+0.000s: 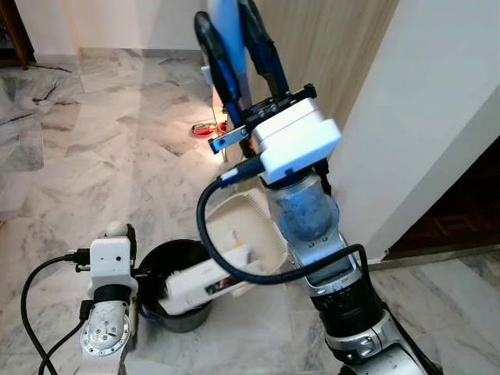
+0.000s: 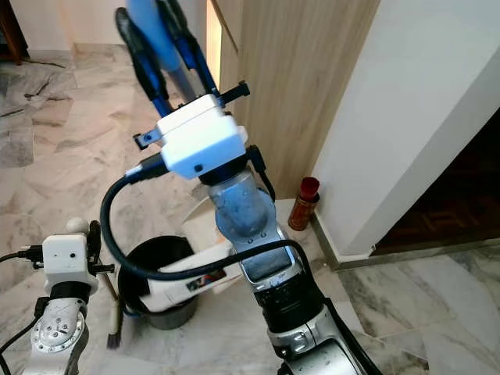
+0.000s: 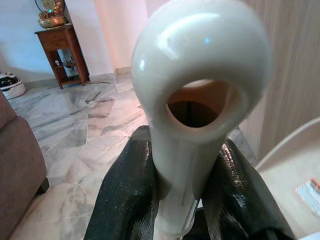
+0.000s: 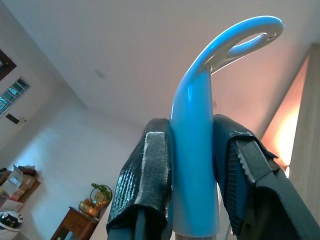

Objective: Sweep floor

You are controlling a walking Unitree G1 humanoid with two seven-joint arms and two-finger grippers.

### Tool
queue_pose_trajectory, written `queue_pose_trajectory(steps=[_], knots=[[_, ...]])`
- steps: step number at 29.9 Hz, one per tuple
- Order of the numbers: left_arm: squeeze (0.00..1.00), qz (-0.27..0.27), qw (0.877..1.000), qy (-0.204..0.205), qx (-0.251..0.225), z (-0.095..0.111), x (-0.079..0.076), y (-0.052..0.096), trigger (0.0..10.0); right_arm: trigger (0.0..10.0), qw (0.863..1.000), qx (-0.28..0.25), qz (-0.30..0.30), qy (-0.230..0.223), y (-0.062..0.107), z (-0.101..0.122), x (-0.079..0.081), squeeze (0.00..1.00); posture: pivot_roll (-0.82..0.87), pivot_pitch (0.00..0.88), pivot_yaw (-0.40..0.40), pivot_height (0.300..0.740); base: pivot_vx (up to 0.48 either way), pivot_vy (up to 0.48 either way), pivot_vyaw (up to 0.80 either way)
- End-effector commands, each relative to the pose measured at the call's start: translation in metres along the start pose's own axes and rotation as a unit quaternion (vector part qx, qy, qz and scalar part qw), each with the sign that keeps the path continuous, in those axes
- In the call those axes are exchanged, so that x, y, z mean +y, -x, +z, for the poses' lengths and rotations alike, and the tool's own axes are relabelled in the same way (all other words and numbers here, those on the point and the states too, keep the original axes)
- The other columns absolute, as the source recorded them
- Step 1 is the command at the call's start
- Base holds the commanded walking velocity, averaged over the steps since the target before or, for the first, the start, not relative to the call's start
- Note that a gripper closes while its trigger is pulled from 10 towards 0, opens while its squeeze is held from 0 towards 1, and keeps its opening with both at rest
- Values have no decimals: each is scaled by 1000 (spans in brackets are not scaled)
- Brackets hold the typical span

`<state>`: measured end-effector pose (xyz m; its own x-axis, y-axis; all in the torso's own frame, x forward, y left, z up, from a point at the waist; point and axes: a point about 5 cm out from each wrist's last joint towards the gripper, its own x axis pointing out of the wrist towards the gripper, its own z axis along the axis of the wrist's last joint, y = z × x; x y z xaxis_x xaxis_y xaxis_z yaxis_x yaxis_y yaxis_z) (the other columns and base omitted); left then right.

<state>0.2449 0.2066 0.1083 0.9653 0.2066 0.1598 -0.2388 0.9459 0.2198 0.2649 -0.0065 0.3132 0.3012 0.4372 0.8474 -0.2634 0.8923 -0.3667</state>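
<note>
Wooden side table (image 3: 61,52) against the far wall; brown sofa (image 3: 17,165) well in front of it; small red-capped bottle (image 2: 304,203) at the wall corner.

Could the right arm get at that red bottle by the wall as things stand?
Probably not yet. The right tool is shut on the blue dustpan handle and raised high, while the red bottle stands low on the floor by the wooden panel. It would have to free itself first.
</note>
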Motion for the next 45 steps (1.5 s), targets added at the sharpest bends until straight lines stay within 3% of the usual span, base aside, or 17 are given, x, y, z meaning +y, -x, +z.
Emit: queue_pose_trajectory(steps=[1,6,11,12,14,15,20,28,29,34,36,38,39,40,41,43,45], knots=[[0,-10,999,11,-33,11,-6,0,10000,10000,999,-45,-8,6,-5,17,-3,0,86,44,-129,740,0,0,0],[0,-8,999,11,-32,10,-7,0,10000,10000,999,-41,-9,4,-4,17,-1,0,85,45,-134,740,0,0,0],[0,-6,999,11,-30,10,-7,1,10000,10000,999,-21,-28,35,-3,12,-6,0,86,44,-140,740,0,0,0],[0,-4,999,11,-30,9,-7,1,10000,10000,996,5,-44,74,-2,4,-15,0,86,44,-140,740,0,0,0],[0,-3,1000,10,-29,9,-6,1,10000,10000,994,28,-59,93,1,-5,-24,0,86,44,-140,740,0,0,0],[0,-3,1000,10,-29,9,-6,1,10000,10000,987,47,-70,137,5,-12,-36,0,82,45,-139,740,0,0,0],[0,-4,1000,10,-26,7,-6,2,10000,10000,975,79,-79,192,15,-26,-58,0,75,44,-135,740,0,0,0],[0,-7,1000,5,-23,6,-4,2,10000,10000,955,159,-59,242,45,-46,-71,0,72,38,-128,740,0,0,0],[0,-7,1000,2,-18,4,-2,2,10000,10000,948,198,-47,246,61,-55,-74,0,70,36,-127,740,0,0,0],[0,-7,1000,-10,-2,-1,0,3,10000,10000,935,244,-26,258,86,-65,-75,0,66,31,-125,740,0,0,0],[0,-4,999,-27,17,-6,3,5,10000,10000,922,276,-8,272,103,-72,-76,0,64,24,-122,740,0,0,0],[0,-3,997,-62,39,-11,6,6,10000,10000,907,315,2,279,119,-79,-78,0,64,23,-121,740,0,0,0],[0,-5,994,-100,54,-13,9,7,10000,10000,893,349,12,283,133,-84,-79,0,65,20,-121,740,0,0,0],[0,-5,994,-100,54,-13,9,7,10000,10000,893,349,12,283,133,-84,-79,0,65,20,-121,740,0,0,0],[0,1,988,-136,76,-17,13,7,10000,10000,874,391,24,286,149,-90,-80,0,65,20,-120,740,0,0,0],[0,12,980,-164,110,-24,18,9,10000,10000,856,429,31,287,164,-95,-82,0,64,16,-118,740,0,0,0],[0,15,977,-173,122,-26,20,10,10000,10000,849,441,36,288,168,-96,-82,0,62,14,-118,740,0,0,0]])
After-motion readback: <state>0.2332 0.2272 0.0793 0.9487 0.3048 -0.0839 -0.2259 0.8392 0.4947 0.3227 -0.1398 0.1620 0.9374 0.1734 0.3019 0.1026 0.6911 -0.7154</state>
